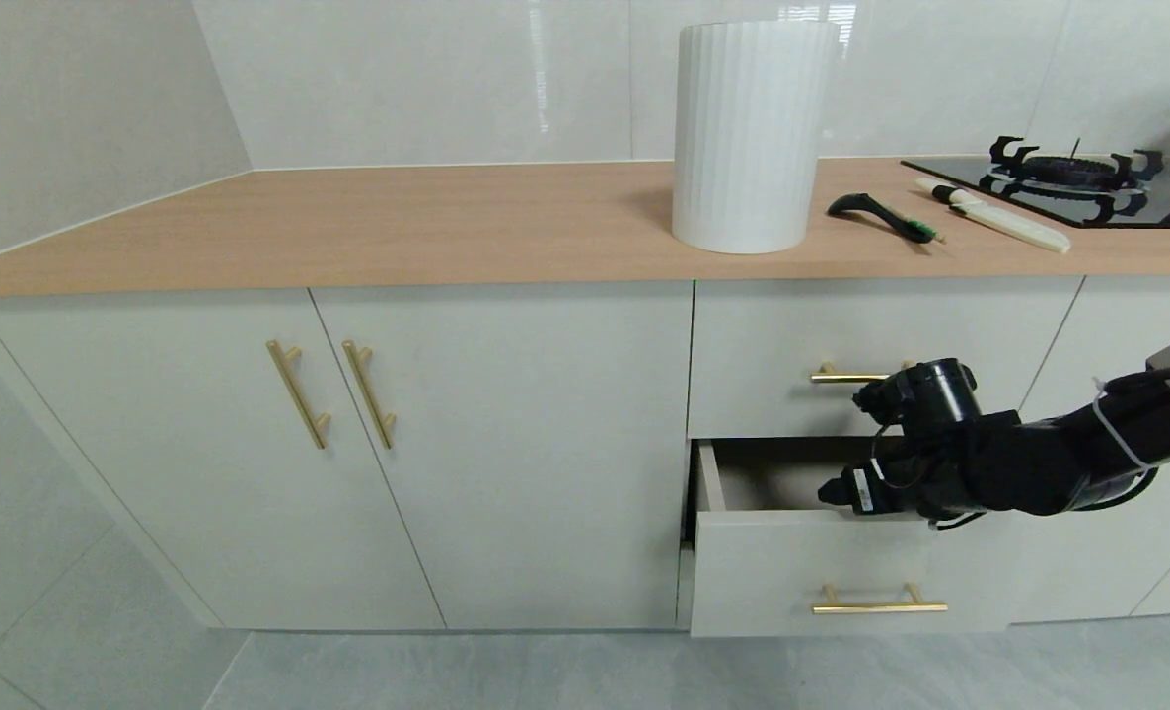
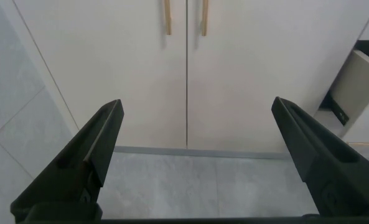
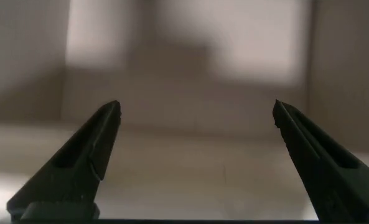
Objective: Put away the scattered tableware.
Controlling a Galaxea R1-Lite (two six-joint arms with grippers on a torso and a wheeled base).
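Two utensils lie on the wooden counter: a black-handled tool with a green tip (image 1: 881,216) and a cream knife (image 1: 994,215) next to the hob. Below them the lower drawer (image 1: 792,572) stands pulled out. My right gripper (image 1: 841,491) reaches into it from the right. In the right wrist view the right gripper (image 3: 196,112) is open over the bare drawer floor (image 3: 190,180), with nothing between its fingers. My left gripper (image 2: 196,112) is open and empty, low before the cabinet doors (image 2: 186,74), with the open drawer (image 2: 358,87) off to one side.
A tall white ribbed container (image 1: 748,138) stands on the counter left of the utensils. A black gas hob (image 1: 1068,177) occupies the far right. The upper drawer (image 1: 846,375) is closed. Double doors with gold handles (image 1: 329,394) fill the left; grey floor tiles lie below.
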